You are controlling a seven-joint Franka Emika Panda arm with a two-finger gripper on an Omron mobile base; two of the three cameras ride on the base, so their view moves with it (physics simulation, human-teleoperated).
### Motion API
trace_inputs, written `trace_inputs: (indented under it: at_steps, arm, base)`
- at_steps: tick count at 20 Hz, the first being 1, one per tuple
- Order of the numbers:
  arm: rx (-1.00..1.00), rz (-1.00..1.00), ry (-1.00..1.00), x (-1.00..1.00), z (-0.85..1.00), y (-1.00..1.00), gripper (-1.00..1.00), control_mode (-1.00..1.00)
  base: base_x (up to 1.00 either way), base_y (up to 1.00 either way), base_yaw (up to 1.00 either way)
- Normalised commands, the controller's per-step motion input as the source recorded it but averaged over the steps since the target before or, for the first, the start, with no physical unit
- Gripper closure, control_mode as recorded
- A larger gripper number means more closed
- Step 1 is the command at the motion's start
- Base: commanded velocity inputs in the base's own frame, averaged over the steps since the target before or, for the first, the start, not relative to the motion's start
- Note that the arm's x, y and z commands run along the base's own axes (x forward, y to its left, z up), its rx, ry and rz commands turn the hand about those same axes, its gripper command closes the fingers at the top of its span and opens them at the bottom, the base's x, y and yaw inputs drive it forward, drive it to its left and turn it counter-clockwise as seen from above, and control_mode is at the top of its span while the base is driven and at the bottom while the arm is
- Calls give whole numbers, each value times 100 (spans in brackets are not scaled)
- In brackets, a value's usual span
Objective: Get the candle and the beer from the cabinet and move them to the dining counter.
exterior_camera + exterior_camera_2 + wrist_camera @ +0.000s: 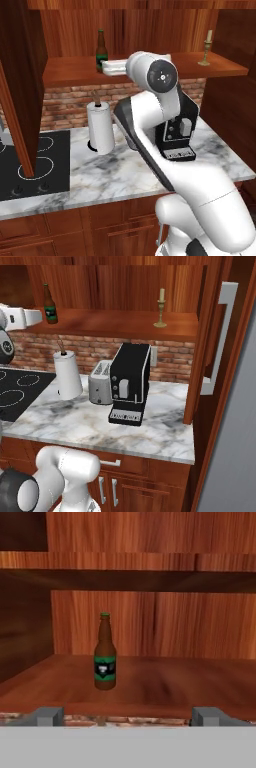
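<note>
We see gripper [128, 716] spread wide, grasping nothing, fingertips [47, 716] at bottom of hand view, level with shelf front edge. Beer [105, 652] upright on cabinet [150, 70] shelf, left of centre in hand view, apart from fingers. In left base view beer [101, 51] at upper centre, just behind white hand. Candle [160, 308] upright at top centre of right base view, well apart from beer [49, 304].

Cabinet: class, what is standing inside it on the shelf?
Inside the cabinet, a beer stands upright at the shelf's left and a candle at its right, well apart. In the left base view the arm covers part of the shelf between them.
</note>
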Motion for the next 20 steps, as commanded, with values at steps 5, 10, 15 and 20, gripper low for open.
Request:
trace_inputs:
  at_steps: [5, 10, 15, 20]
  arm:
    - [0, -2, 1, 53, 3, 24, -100, -100]
    - [0, 0, 5, 56, 2, 5, -100, -100]
    - [0, 0, 1, 16, 0, 0, -100, -100]
    - [0, -1, 1, 27, 0, 4, -100, -100]
  base:
    - [0, 0, 0]
    - [0, 0, 0]
    - [0, 0, 0]
    - [0, 0, 0]
